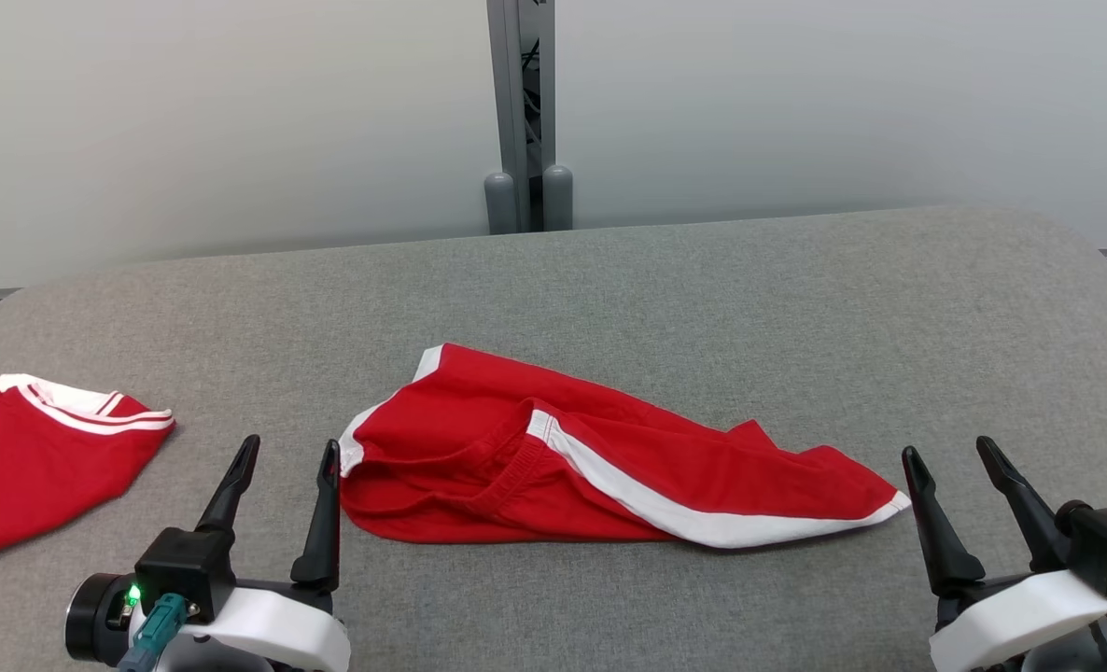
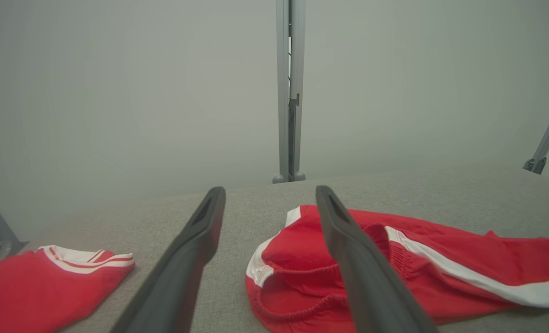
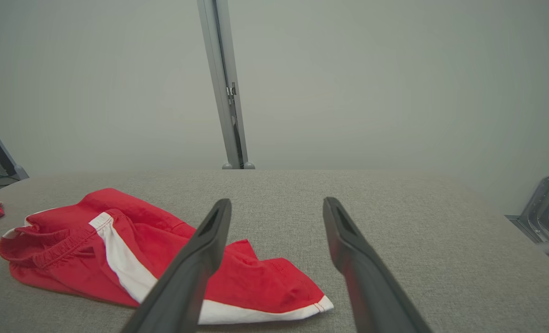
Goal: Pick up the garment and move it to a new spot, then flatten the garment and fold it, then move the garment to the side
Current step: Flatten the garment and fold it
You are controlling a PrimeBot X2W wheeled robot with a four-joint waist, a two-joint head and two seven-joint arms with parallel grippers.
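Nearest us, the left gripper (image 1: 292,443) hangs just beside the waistband end of the red shorts (image 1: 600,457) and the right gripper (image 1: 945,447) just beside their leg end, both sets of fingers spread wide, holding nothing. The shorts lie crumpled on the grey counter (image 1: 703,299), red with a white side stripe; the left wrist view looks into the gathered elastic waistband (image 2: 302,273), and the right wrist view catches the white hem (image 3: 265,315). Left of the shorts sits a red shirt (image 1: 40,448) with a striped collar, and beyond them stands a grey post (image 1: 521,112).
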